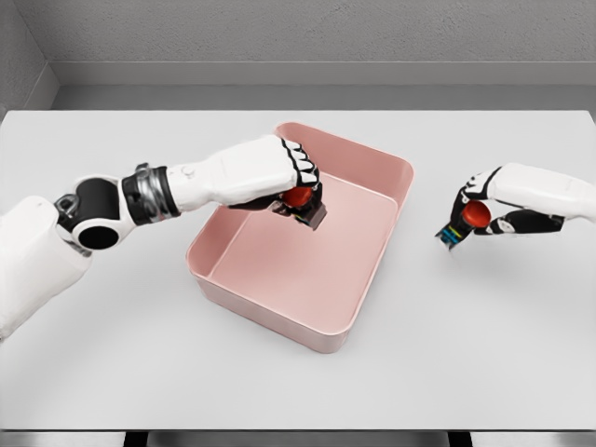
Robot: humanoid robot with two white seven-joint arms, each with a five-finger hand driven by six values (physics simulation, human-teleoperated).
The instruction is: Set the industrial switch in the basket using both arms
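The left hand [296, 186] is clenched around an industrial switch with a red button [304, 202], held over the pink basket [365, 284], whose floor lies just beneath it. Well off to that hand's right, above the white desk [466, 354], the right hand [477, 212] grasps a second red-buttoned switch [463, 224].

A broad, flat, pale grey-white counter [140, 372] with a smooth matte top fills most of the view (its near edge runs along the bottom of the picture, with a dark gap below it). Behind its far edge rises a plain grey wall [307, 33] of rough texture, meeting a second grey wall [19, 65] at the left corner.
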